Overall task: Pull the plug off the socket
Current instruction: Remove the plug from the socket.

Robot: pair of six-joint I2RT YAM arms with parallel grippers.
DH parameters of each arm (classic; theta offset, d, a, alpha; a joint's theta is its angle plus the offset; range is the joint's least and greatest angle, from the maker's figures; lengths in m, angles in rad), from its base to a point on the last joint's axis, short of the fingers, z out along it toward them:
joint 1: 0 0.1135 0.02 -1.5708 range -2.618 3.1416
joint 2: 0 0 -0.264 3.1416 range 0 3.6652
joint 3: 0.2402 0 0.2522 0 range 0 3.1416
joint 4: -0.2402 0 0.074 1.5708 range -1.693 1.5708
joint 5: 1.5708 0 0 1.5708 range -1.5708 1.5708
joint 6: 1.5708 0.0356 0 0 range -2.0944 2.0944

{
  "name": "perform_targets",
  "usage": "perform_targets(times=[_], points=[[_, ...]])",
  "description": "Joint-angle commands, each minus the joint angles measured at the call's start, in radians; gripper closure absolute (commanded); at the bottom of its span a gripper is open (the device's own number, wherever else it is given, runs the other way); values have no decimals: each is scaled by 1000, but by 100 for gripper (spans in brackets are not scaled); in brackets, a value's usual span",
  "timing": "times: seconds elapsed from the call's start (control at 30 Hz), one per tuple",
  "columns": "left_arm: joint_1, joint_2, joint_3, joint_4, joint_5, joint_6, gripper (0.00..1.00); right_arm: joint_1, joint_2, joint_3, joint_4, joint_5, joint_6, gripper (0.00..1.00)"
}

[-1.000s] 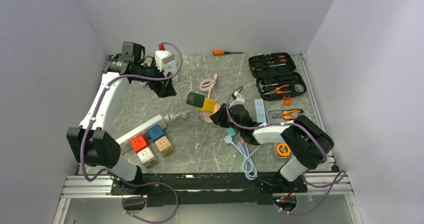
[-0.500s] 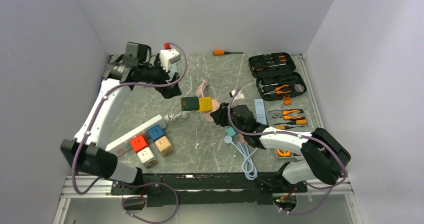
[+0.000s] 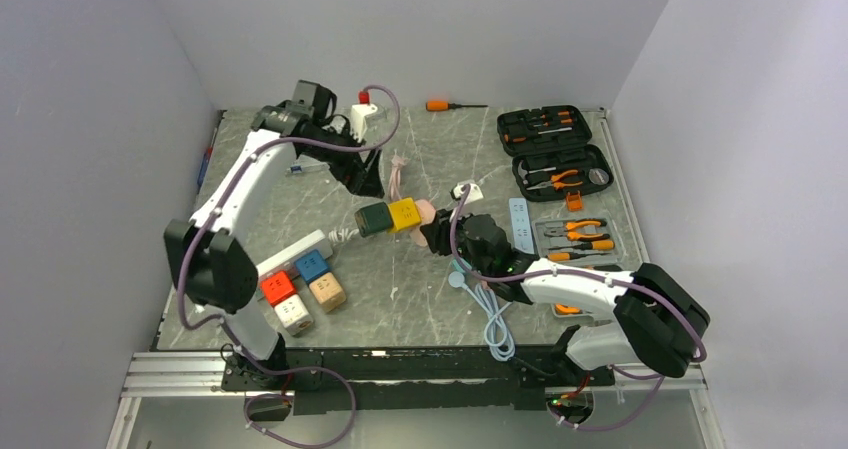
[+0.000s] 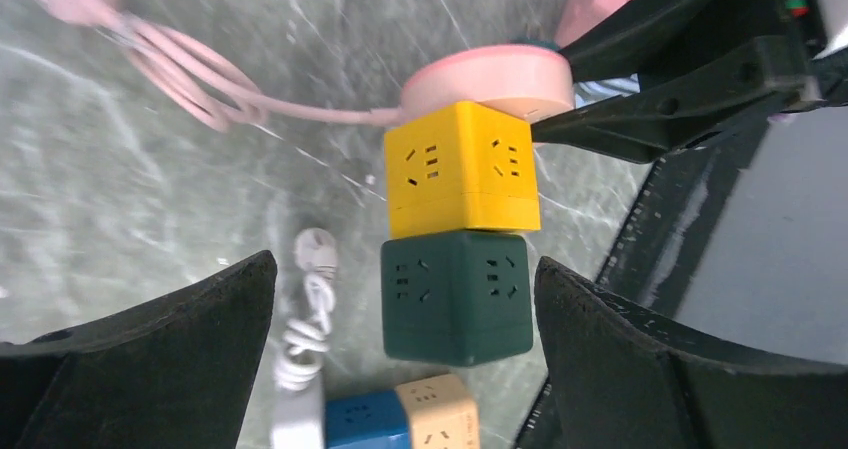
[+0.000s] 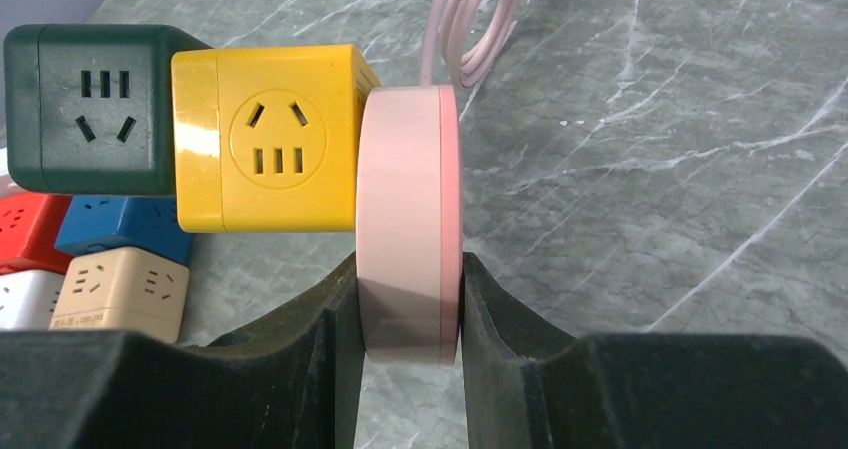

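The round pink plug (image 5: 410, 219) sits near the middle of the table (image 5: 650, 119), its flat face seated against the right side of a yellow socket cube (image 5: 270, 139). The right gripper (image 5: 408, 289) has closed on the plug, one finger pressed on each flat face, so a pull to the right should draw it straight out. The plug's pink cable (image 5: 465, 9) loops away toward the far side.

A dark green cube (image 5: 90, 109) is joined to the yellow one's left side, and the pair seems to be held up off the stone by the plug alone. The left gripper (image 4: 405, 279) hangs above the green cube with its fingers spread wide on either side, touching nothing. It looks placed to clamp the cubes and brace them against the pull.

Four loose cubes (image 3: 300, 289) and a white power strip (image 3: 290, 254) lie at the near left.
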Motion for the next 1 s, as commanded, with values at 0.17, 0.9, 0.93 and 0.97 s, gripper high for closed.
perform_targets(times=[0.17,0.9,0.93,0.97], points=[[-25,145,-173,-11,228,-70,1,51,-48,0,156,70,-4,100],[-92,246,-311,127,469,-91,9,79,5,63,180,55,-87,100],[-90,236,-320,153,464,-108,14,80,8,62,180,41,-89,100],[-91,228,-326,173,455,-120,18,83,13,61,175,27,-88,100]])
